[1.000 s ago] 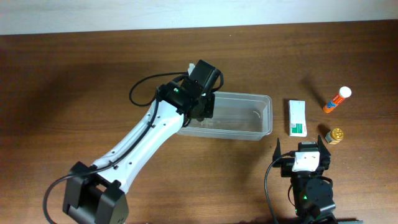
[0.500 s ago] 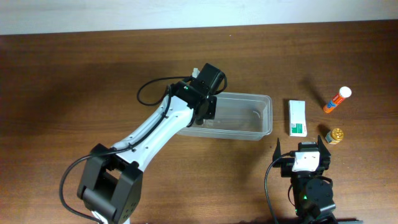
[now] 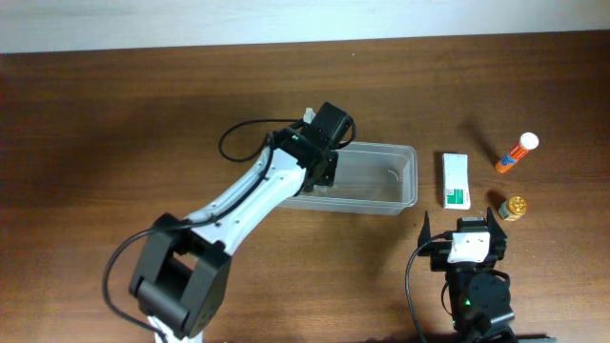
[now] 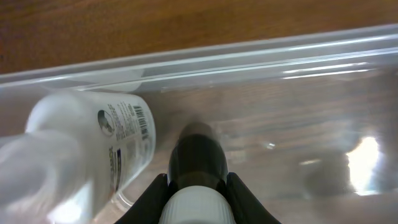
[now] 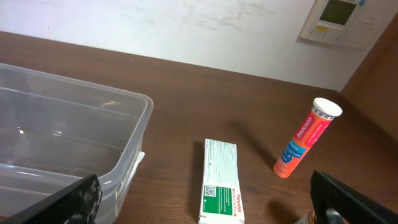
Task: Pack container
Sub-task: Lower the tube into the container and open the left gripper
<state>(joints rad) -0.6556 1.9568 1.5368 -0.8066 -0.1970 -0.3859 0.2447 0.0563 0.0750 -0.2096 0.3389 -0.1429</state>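
Overhead: lowered the left gripper (image 3: 322, 170) since a second ago, now over the left end of the container (image 3: 405, 181), mid-table; kept the right gripper (image 3: 464, 227) parked, spread wide, empty. Left wrist: clamped on a black-tipped bottle (image 4: 198, 158) above the container floor, beside a white barcoded bottle (image 4: 118, 130). Right wrist: container at left.

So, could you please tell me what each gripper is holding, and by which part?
The left gripper is shut on a small black-and-white item, clamped around its white part, over the container. The right gripper is open and holds nothing.
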